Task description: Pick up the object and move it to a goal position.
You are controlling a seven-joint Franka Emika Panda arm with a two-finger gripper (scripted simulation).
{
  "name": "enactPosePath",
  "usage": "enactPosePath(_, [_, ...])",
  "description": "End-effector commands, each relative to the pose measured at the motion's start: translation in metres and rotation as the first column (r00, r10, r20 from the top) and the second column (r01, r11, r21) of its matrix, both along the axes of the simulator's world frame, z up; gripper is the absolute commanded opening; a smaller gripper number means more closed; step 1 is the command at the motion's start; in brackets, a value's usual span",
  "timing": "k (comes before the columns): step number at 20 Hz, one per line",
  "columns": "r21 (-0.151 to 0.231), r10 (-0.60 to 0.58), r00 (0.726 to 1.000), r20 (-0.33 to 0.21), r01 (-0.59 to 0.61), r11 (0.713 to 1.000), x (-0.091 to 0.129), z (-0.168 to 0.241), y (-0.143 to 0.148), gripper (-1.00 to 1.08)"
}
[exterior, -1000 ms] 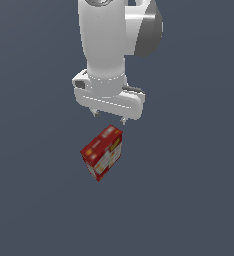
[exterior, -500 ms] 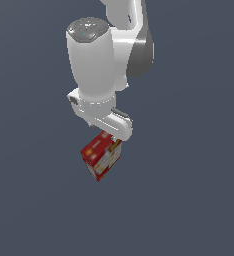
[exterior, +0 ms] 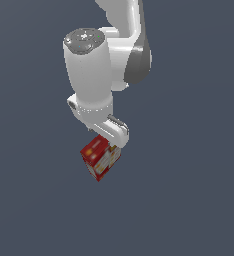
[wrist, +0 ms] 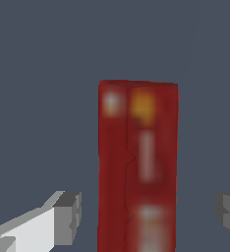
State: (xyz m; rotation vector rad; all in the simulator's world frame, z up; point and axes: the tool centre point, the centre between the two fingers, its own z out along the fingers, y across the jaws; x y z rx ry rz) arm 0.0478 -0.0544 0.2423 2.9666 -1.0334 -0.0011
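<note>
The object, a small red box [exterior: 100, 158] with white and yellow-orange print, rests on the dark grey floor, seen corner-on in the exterior view. My gripper [exterior: 112, 145] is down at its top, with the white hand partly covering the box. In the wrist view the box [wrist: 136, 167] stands between the two fingers. One grey pad [wrist: 68, 216] is on one side and the other pad [wrist: 228, 209] on the opposite side. A gap shows between each pad and the box. The gripper [wrist: 147, 214] is open and straddles the box without touching it.
A plain dark grey floor [exterior: 189, 200] surrounds the box on all sides. The white arm [exterior: 89, 70] rises above the box and hides the ground behind it.
The arm has come down and swung toward the camera. The hand dropped from above the box to around its top. The box has not moved.
</note>
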Motion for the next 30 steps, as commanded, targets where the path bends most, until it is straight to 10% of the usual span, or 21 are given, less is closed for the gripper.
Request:
enactPosePath(1, [0.0, 0.0, 1.0, 0.0, 0.0, 1.0, 0.0, -0.001, 0.0, 1.0])
enactPosePath(18, [0.0, -0.005, 1.0, 0.001, 0.005, 1.0, 0.001, -0.05, 0.0, 1.0])
enactPosePath(19, [0.0, -0.005, 1.0, 0.001, 0.005, 1.0, 0.001, -0.05, 0.0, -1.0])
enactPosePath(30, [0.0, -0.004, 1.0, 0.0, 0.004, 1.0, 0.0, -0.05, 0.0, -1.0])
